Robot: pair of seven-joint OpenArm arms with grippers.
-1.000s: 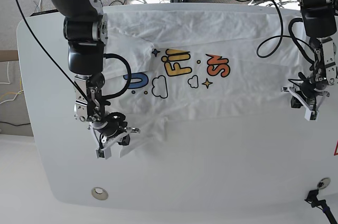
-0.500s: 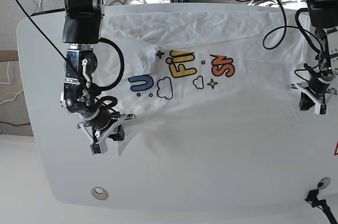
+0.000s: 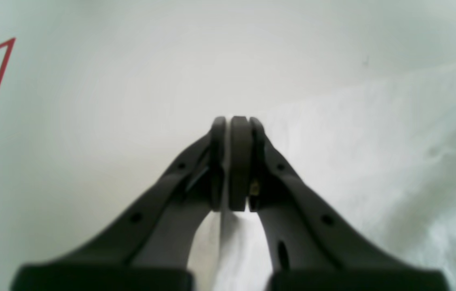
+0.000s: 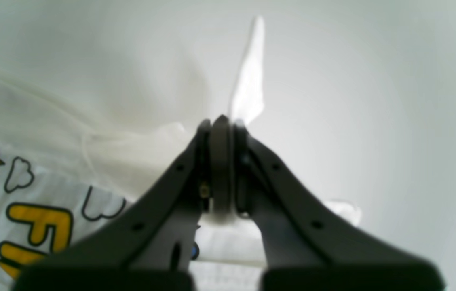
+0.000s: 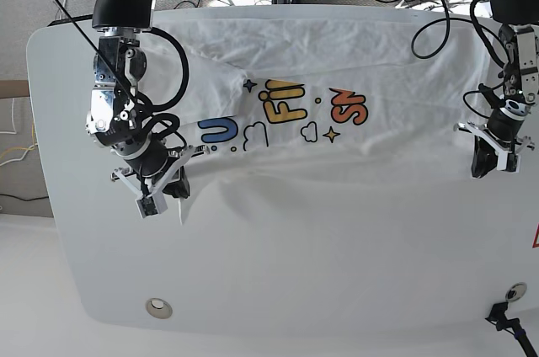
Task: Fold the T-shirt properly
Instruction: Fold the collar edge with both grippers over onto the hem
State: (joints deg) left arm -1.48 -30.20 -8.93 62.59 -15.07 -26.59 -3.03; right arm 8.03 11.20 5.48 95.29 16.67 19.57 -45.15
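The T-shirt (image 5: 337, 163) lies spread across the white table (image 5: 50, 121), print up, and over the last second both arms have carried its near edge a little towards the far side, so a cloud below the letters is partly covered and a fresh crease runs below them, which suggests a fold is under way. The right gripper (image 5: 158, 195) has its fingers pressed together on a pinch of white cloth at the shirt's lower left corner. The left gripper (image 5: 493, 157) is likewise clamped on the cloth edge at the opposite end.

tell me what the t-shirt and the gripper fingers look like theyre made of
T-shirt: soft matte white woven or knit fabric, likely cotton; it creases and drapes where pinched. Its print looks flat, like ink. Right gripper fingers: dark grey matte, probably moulded plastic, with rubbery-looking pads; the left gripper looks the same.
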